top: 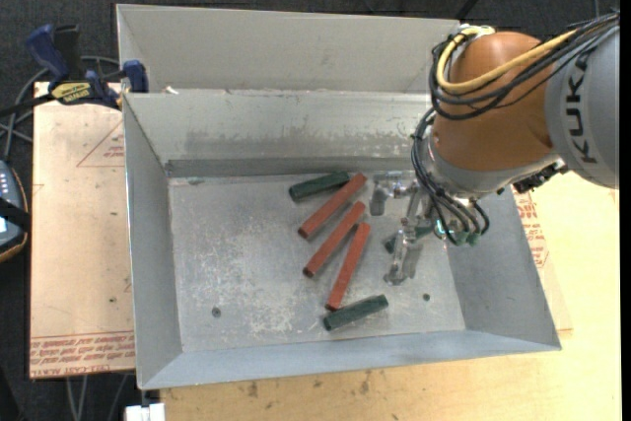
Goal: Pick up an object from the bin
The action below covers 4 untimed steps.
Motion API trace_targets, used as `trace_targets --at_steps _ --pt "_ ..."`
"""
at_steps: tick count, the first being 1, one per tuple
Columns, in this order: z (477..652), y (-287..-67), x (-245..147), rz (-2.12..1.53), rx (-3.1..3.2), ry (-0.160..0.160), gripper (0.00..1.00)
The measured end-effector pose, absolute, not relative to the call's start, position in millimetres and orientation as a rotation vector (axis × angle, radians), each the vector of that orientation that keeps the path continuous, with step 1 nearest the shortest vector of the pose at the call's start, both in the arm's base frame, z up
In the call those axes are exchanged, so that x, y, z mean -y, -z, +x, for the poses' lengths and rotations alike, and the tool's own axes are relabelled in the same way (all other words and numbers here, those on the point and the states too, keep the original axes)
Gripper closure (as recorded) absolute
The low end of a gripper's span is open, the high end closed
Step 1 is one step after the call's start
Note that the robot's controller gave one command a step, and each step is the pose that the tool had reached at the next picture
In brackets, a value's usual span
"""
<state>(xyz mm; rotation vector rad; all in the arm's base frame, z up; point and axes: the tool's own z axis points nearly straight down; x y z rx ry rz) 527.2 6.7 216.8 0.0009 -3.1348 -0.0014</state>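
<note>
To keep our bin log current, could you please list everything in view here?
bin: one, grey metal, middle of the view.
red sticks: three, red-brown, slanted side by side, mid-floor.
green blocks: three, dark green, one at the sticks' upper end, one at their lower end, one at the gripper.
gripper: one, metal, open, right of the sticks, holding nothing.
arm: one, orange cover with cables, from the right.

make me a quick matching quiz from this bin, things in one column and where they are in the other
1 tool
2 green sticks
3 red sticks

a three, slanted, side by side
b three, one behind the group, one in front of it, one at the gripper
c right of the sticks, over a green stick

Pairs: 1-c, 2-b, 3-a
</note>
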Motion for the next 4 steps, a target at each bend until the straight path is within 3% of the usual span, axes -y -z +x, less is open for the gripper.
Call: trace_targets --at_steps 1,2,3,4 --pt "531.1 -77 -40 0.578 3.086 0.003 0.00" --pt "533.7 -82 -40 0.577 3.096 0.002 1.00" --pt "532.5 -80 -39 0.576 3.091 0.002 0.00" --pt "627.3 -104 40 0.610 3.094 -0.007 0.00"
